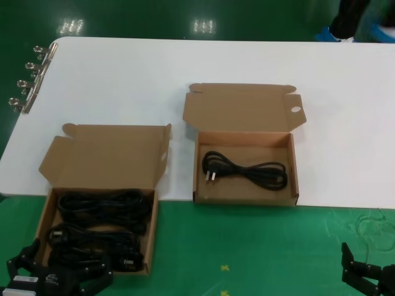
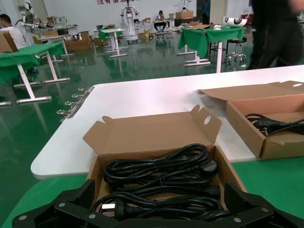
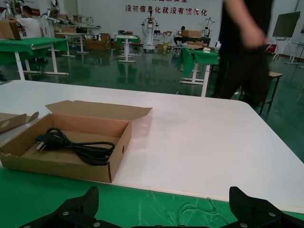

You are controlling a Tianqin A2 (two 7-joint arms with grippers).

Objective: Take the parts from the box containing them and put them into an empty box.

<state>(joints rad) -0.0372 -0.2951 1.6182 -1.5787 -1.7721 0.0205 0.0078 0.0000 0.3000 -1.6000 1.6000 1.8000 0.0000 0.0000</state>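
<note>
While left hand point(image 1: 58, 274) hangs spread at near edge of full box point(image 1: 43, 222) — cords point(image 1: 102, 209) just beyond; right hand point(image 1: 370, 277) spread, idle

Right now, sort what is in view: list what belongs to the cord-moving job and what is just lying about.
Job:
- full box of coiled power cords
- holed-lid box, one power cord already inside
- left gripper, open, at the full box
- right gripper, open, idle over the green mat

Lying about:
- binder clips on the white table edge
</note>
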